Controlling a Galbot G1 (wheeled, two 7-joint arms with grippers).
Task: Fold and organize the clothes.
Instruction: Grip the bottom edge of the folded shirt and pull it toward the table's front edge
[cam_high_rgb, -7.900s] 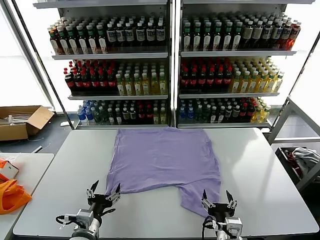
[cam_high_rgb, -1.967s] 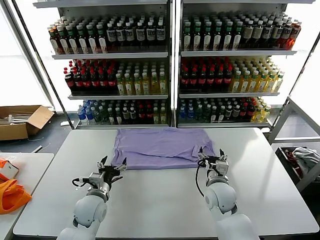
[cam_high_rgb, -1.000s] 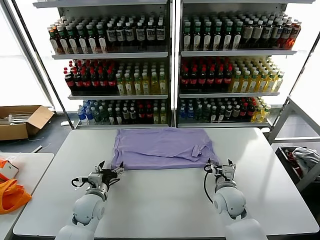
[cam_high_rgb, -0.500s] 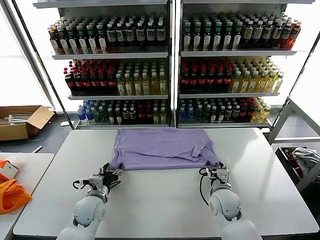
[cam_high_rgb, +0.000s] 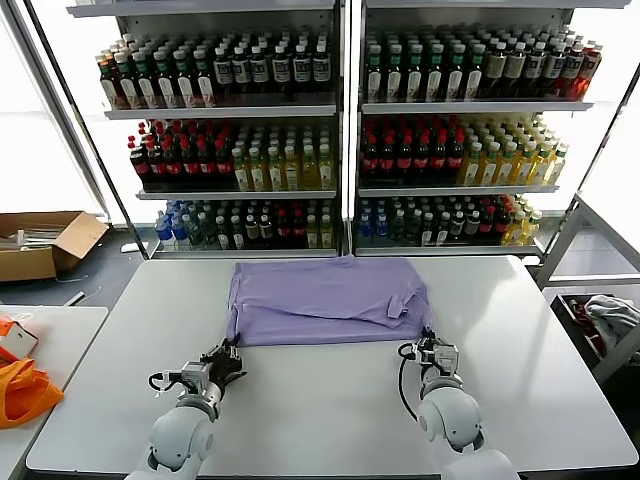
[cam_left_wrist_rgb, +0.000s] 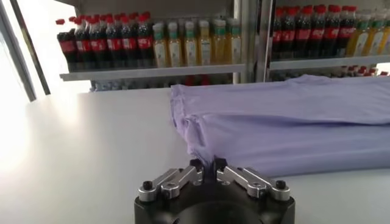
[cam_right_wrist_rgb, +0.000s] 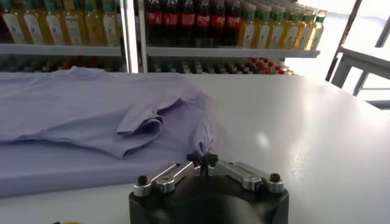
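Far left, off the main surface: orange cloth bag (cam_high_rgb: 25, 392) on a side table, cardboard box (cam_high_rgb: 45, 243) on the floor behind it

White surface (cam_high_rgb: 330, 400) carries the lavender T-shirt (cam_high_rgb: 325, 300), folded into a wide band across the far half, long edge facing the robot. A sleeve flap (cam_right_wrist_rgb: 143, 125) lies doubled on top near the shirt's right end

Left tool (cam_high_rgb: 222, 358) sits low at the near left corner of the T-shirt. Left wrist view: both fingers drawn together, tips pinching the corner of the fabric's near edge (cam_left_wrist_rgb: 207, 165). Closed on the T-shirt

Right tool (cam_high_rgb: 432, 348) sits low at the near right corner. Right wrist view: fingertips meet on a small raised peak of purple cloth (cam_right_wrist_rgb: 204, 149). Closed on the T-shirt

Both tools are well apart, one at each end of the near edge. Fabric between them lies flat on the surface

Behind the surface: two shelf units (cam_high_rgb: 345, 130) stocked with bottles in rows. Far right, a grey-white bundle of fabric (cam_high_rgb: 612, 315) on a rack
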